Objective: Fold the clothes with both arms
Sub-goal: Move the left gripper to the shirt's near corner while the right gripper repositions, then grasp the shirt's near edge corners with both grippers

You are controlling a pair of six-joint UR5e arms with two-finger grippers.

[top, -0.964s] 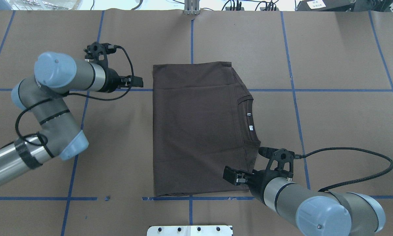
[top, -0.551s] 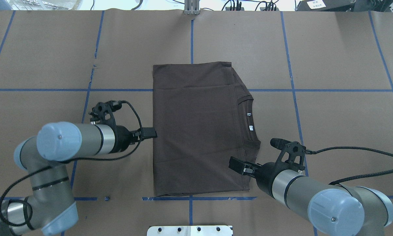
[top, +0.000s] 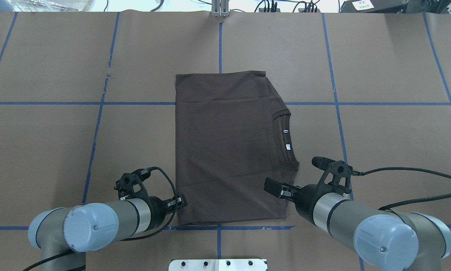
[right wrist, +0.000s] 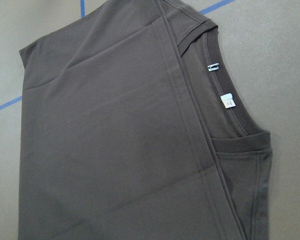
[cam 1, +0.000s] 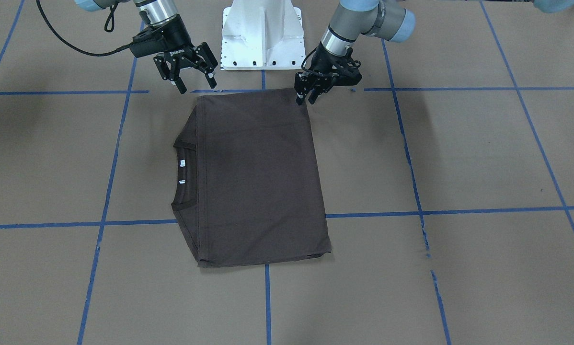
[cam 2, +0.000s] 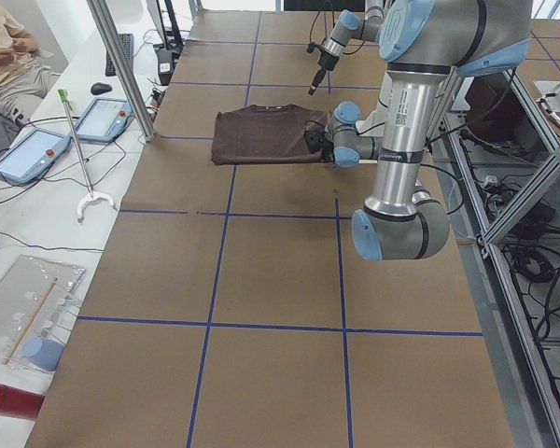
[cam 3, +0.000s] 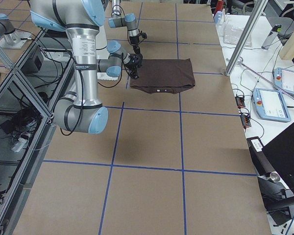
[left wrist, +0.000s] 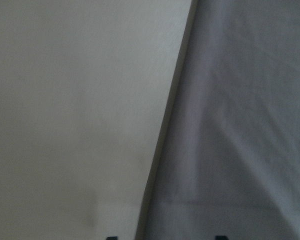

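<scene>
The dark brown T-shirt (top: 225, 150) lies folded into a flat rectangle on the brown table. Its collar (top: 290, 130) and white neck tags (right wrist: 228, 102) are on the overhead view's right side. My left gripper (top: 179, 203) is low at the shirt's near left corner. It is open, with the shirt's edge (left wrist: 162, 150) running between its fingertips in the left wrist view. It also shows in the front view (cam 1: 305, 99). My right gripper (cam 1: 197, 86) is open wide and empty. It hovers over the shirt's near right corner (top: 282, 214), below the collar.
The white bolted pedestal base (cam 1: 262, 33) stands just behind the shirt's near edge. Blue tape lines (top: 97, 124) grid the brown paper table cover. A metal post (top: 220, 9) stands at the far edge. Tablets (cam 2: 28, 154) and cables lie beyond it.
My left arm has swept from beside the shirt's far left corner down along its left edge to the near left corner. My right gripper has shifted slightly right and stays open.
</scene>
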